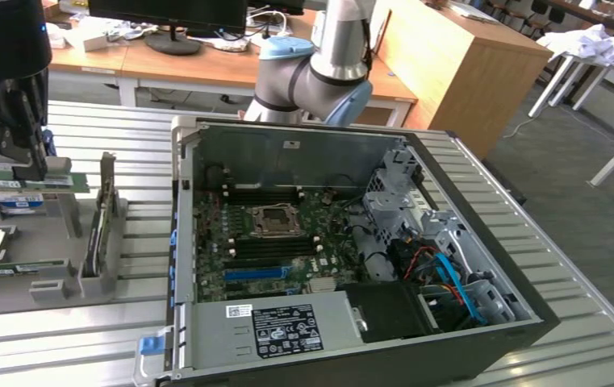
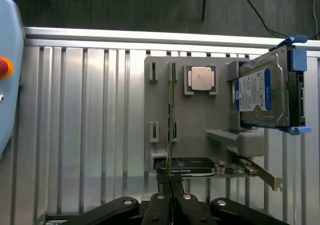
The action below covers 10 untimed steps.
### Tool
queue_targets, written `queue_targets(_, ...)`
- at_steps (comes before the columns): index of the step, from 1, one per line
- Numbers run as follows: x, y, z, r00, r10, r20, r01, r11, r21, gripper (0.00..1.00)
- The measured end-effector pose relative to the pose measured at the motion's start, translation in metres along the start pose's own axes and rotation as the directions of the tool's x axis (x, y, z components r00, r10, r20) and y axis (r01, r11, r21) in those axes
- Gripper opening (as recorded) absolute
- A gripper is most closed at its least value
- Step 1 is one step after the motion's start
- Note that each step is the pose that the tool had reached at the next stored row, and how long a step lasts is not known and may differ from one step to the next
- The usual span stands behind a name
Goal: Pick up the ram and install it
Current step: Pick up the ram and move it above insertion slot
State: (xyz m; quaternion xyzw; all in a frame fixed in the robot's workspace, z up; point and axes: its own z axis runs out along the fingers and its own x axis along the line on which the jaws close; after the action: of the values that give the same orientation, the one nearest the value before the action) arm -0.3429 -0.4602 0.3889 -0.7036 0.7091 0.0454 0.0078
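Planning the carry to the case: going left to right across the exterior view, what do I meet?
The gripper shut on the ram → upright card in the grey holder → CPU socket on the motherboard → drive cage → blue cable.

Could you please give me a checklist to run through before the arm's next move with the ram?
1. Gripper shut on the ram: ok.
2. Ram lifted free of the gray holder: cannot tell.
3. Hard drive and processor chip apart from the ram: ok.
4. Computer case open, motherboard exposed: ok.
5. Memory slots ready, latches open: cannot tell.
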Motion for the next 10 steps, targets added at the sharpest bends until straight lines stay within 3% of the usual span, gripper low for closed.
queue_targets(10,-0.0003,0.0002,-0.0044,1.0,0.0,0.0001,0.0,1.0,0.0,0.12)
